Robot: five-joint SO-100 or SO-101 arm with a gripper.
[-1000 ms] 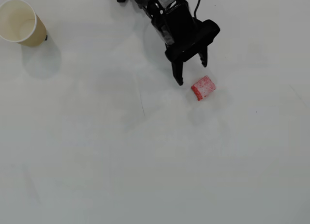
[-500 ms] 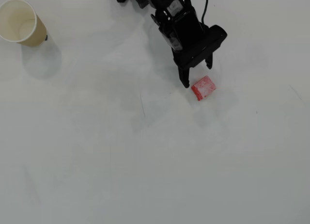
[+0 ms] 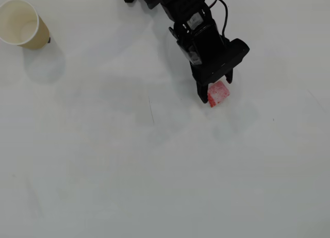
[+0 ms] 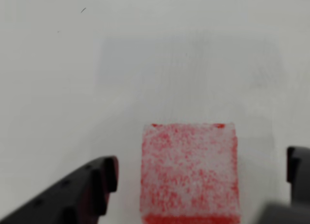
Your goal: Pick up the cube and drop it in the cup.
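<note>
The cube (image 3: 219, 93) is a small red block with whitish, worn faces, lying on the white table right of centre in the overhead view. My black gripper (image 3: 215, 89) reaches down over it from the top of that view, one finger on each side. In the wrist view the cube (image 4: 190, 171) fills the lower middle. The gripper (image 4: 201, 170) is open, with a gap showing between the cube and each finger. The beige cup (image 3: 36, 36) stands upright at the far upper left of the overhead view, far from the gripper, and nothing shows inside it.
The white table (image 3: 154, 171) shows only faint marks and scratches. The arm's black body and cable (image 3: 175, 6) enter from the top edge of the overhead view.
</note>
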